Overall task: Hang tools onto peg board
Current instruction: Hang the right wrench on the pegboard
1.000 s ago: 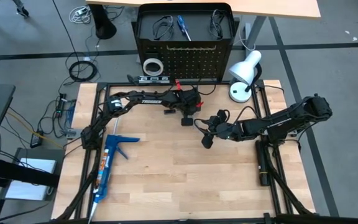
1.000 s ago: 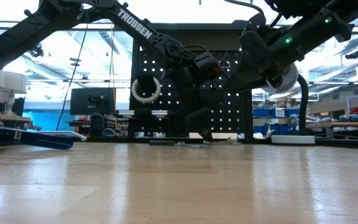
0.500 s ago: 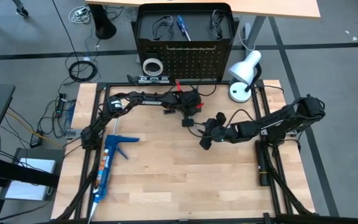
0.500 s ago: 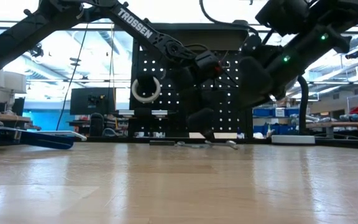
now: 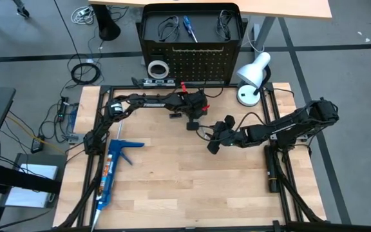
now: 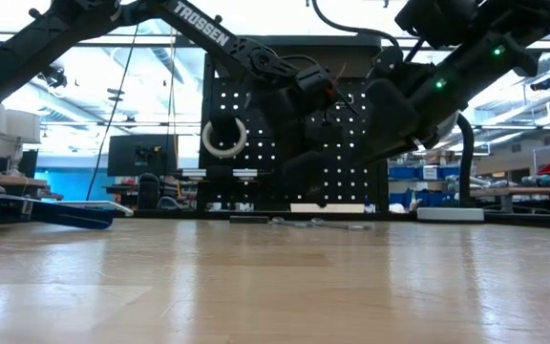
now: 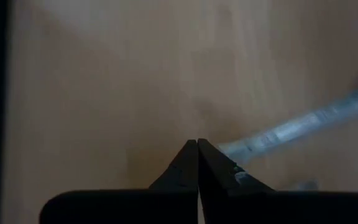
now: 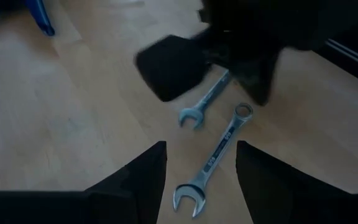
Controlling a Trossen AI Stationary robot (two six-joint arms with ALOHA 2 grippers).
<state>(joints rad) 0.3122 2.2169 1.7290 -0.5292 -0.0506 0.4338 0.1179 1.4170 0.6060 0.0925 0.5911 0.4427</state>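
Two silver wrenches lie flat on the wooden table, one (image 8: 213,162) just ahead of my right gripper, the other (image 8: 204,102) reaching under my left gripper. My left gripper (image 7: 197,146) hangs shut a little above them, touching nothing. My right gripper (image 8: 197,177) stands open on the wrenches' near right, its fingers slanting down. The black peg board (image 5: 192,61) stands upright at the table's far edge. A white tape ring (image 5: 158,67) hangs on its left part. A blue-handled screwdriver (image 5: 189,27) and black wire loops (image 5: 167,27) sit at its top.
A white desk lamp (image 5: 253,74) stands at the far right corner beside the board. A blue caulking gun (image 5: 111,167) lies along the table's left side. The near half of the table (image 5: 192,193) is bare wood.
My left gripper, still shut, has risen a little off the table beside the wrenches, which stay where they lay. My right gripper has tipped slightly further down, still open.
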